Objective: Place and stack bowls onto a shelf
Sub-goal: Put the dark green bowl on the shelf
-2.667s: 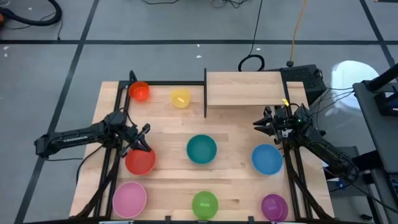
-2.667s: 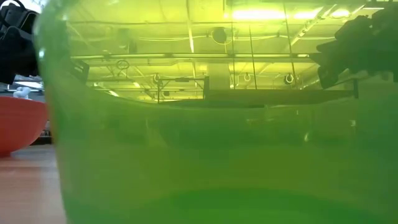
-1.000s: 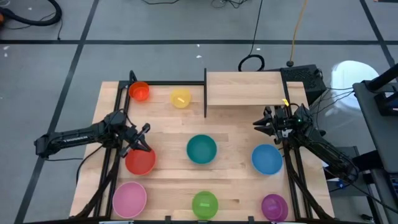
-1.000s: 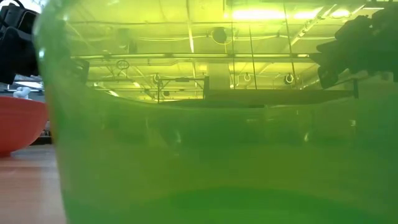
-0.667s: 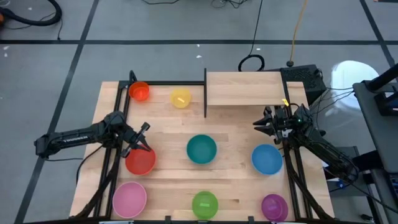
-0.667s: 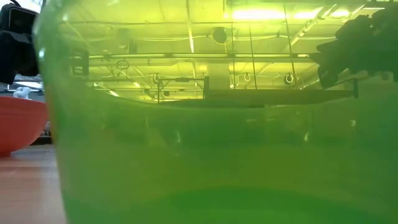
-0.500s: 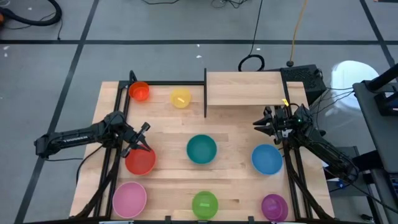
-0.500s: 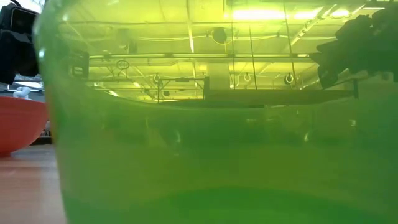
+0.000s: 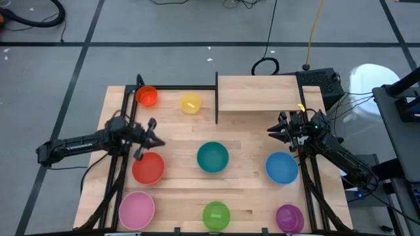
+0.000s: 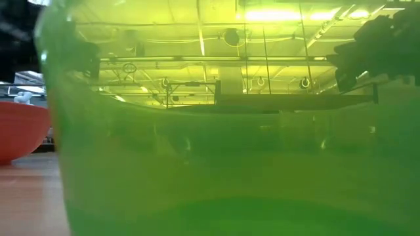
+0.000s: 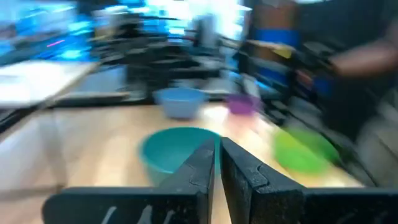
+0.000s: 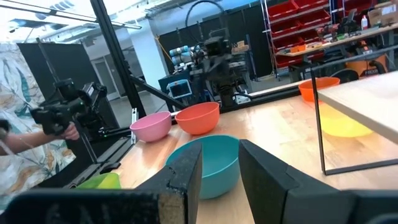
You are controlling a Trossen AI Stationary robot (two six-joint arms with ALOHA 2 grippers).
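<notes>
Eight bowls rest on their bases on the table: orange (image 9: 146,96), yellow (image 9: 190,103), teal (image 9: 212,157), red (image 9: 148,168), blue (image 9: 282,167), pink (image 9: 136,210), green (image 9: 216,215) and purple (image 9: 289,217). The shelf (image 9: 257,93) stands at the far edge with nothing on it. My left gripper (image 9: 157,140) hovers shut just beyond the red bowl's far rim, pointing level toward the teal bowl (image 11: 177,149). My right gripper (image 9: 270,131) waits open near the shelf's right front corner, above the table, facing the teal bowl (image 12: 205,162).
Black frame rails (image 9: 125,118) run along the table's left and right sides and its far edge. The green bowl (image 10: 223,144) fills the low view. A person (image 12: 15,124) stands beyond the table's near side. Bare wood lies between the teal bowl and the shelf.
My left gripper has risen from the red bowl's far rim and tipped up from a downward slant to level, swinging toward the far edge. It stays shut. The red bowl stays where it was.
</notes>
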